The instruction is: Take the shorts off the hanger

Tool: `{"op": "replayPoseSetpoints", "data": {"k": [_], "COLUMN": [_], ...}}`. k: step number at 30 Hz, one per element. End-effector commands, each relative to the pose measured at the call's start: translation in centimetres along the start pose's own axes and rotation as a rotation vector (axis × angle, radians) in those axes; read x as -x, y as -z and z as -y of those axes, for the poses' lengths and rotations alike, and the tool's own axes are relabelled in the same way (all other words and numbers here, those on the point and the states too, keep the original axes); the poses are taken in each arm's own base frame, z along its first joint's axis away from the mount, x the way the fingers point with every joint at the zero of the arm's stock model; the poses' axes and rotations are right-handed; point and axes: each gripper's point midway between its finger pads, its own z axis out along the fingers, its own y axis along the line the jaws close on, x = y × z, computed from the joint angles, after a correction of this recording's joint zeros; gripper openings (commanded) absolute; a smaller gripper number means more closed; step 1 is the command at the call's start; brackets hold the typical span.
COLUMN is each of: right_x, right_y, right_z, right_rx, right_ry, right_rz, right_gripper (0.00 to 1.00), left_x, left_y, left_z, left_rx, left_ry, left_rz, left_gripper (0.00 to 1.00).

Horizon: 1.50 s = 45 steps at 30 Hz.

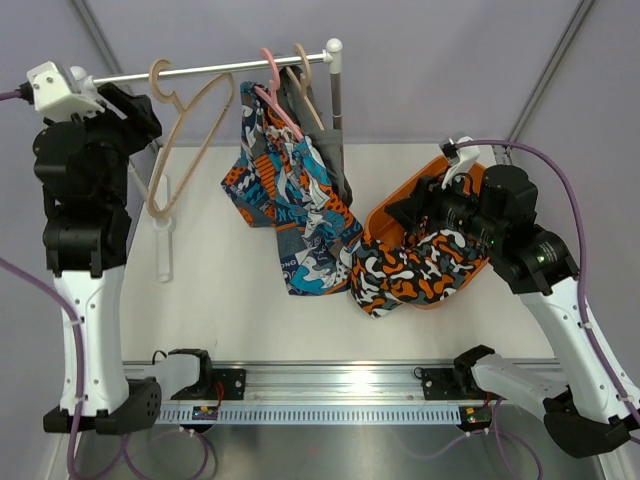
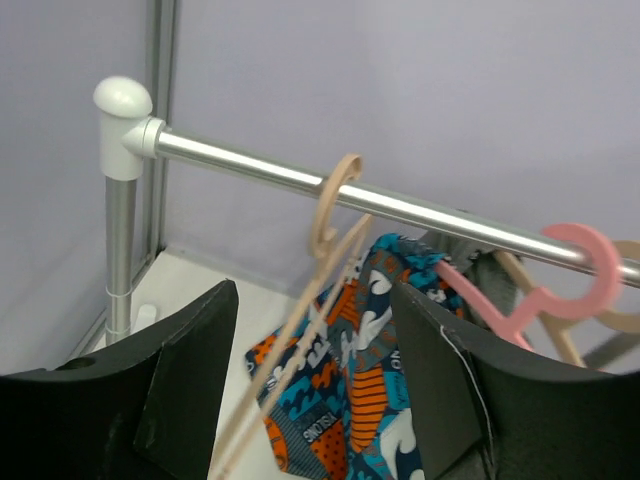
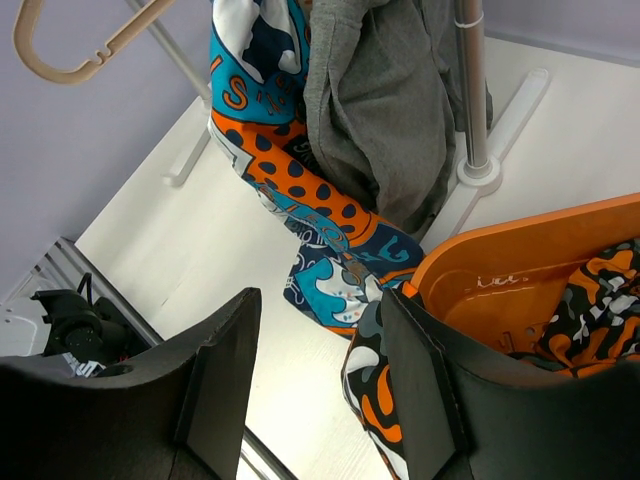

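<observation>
The blue shorts [image 1: 295, 205] hang straight down from the pink hanger [image 2: 540, 299], ahead of the left hand [image 2: 312, 300], which is open and empty. The camouflage shorts [image 1: 415, 272] flop over the edge of the orange bin [image 3: 530, 238], under the open right hand [image 3: 320, 305].

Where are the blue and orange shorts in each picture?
Top external: the blue-orange shorts hang in the middle.
Left wrist: the shorts are at bottom centre, between the jaws.
Right wrist: the shorts run from top centre down to the middle.
Shared landmark: the empty beige hanger.
</observation>
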Motion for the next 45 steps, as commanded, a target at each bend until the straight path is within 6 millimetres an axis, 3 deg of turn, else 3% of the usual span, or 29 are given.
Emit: {"op": "replayPoseSetpoints", "data": {"k": [1, 3, 5, 6, 8, 9, 10, 12, 14, 16, 17, 21, 27, 36, 45], "right_x": [-0.3, -0.4, -0.4, -0.5, -0.5, -0.5, -0.5, -0.6, -0.6, -0.7, -0.8, -0.9, -1.5, -2.2, -2.0], "right_y": [0.7, 0.8, 0.9, 0.9, 0.9, 0.9, 0.9, 1.0, 1.2, 1.4, 1.5, 1.9, 2.7, 2.8, 2.6], "right_z": [-0.1, 0.0, 0.1, 0.2, 0.4, 0.6, 0.5, 0.5, 0.6, 0.6, 0.6, 0.8, 0.9, 1.5, 1.2], "right_rx": [-0.012, -0.016, -0.025, -0.029, -0.039, -0.047, -0.047, -0.05, -0.055, -0.059, -0.061, -0.073, -0.086, -0.111, -0.095], "right_ry": [0.016, 0.013, 0.013, 0.009, 0.005, 0.003, 0.002, -0.003, -0.003, -0.005, -0.006, -0.001, 0.012, 0.02, 0.016], "right_rz": [0.001, 0.002, 0.003, 0.001, 0.003, 0.002, 0.005, 0.0, 0.003, 0.002, 0.0, -0.003, -0.018, -0.026, -0.025], "right_gripper": [0.6, 0.6, 0.6, 0.6, 0.6, 0.6, 0.61, 0.61, 0.61, 0.61, 0.61, 0.61, 0.61, 0.62, 0.62], "left_x": [3.5, 3.8, 2.9, 1.8, -0.8, -2.2, -4.5, -7.2, -10.0, -11.7, -13.9, -15.1, -15.2, -14.9, -15.9], "left_y": [2.9, 4.4, 5.1, 5.8, 5.1, 5.8, 4.8, 5.1, 3.9, 3.3, 2.2, -0.5, -4.2, -4.6, -7.9], "left_z": [1.8, 3.4, 5.5, 7.8, 8.9, 11.2, 12.1, 15.0, 16.9, 18.3, 19.3, 21.2, 21.3, 19.0, 17.7], "left_rx": [-0.081, -0.161, -0.252, -0.329, -0.298, -0.354, -0.327, -0.361, -0.322, -0.292, -0.269, -0.187, -0.012, 0.021, 0.03], "left_ry": [0.028, 0.046, 0.05, 0.059, 0.022, 0.014, -0.018, -0.056, -0.085, -0.09, -0.104, -0.093, -0.147, -0.148, -0.141], "left_rz": [0.114, 0.11, 0.068, 0.029, -0.017, -0.052, -0.094, -0.15, -0.195, -0.221, -0.254, -0.243, -0.149, -0.14, -0.194], "left_gripper": [0.67, 0.67, 0.66, 0.66, 0.68, 0.69, 0.7, 0.71, 0.74, 0.75, 0.76, 0.78, 0.78, 0.75, 0.74]}}
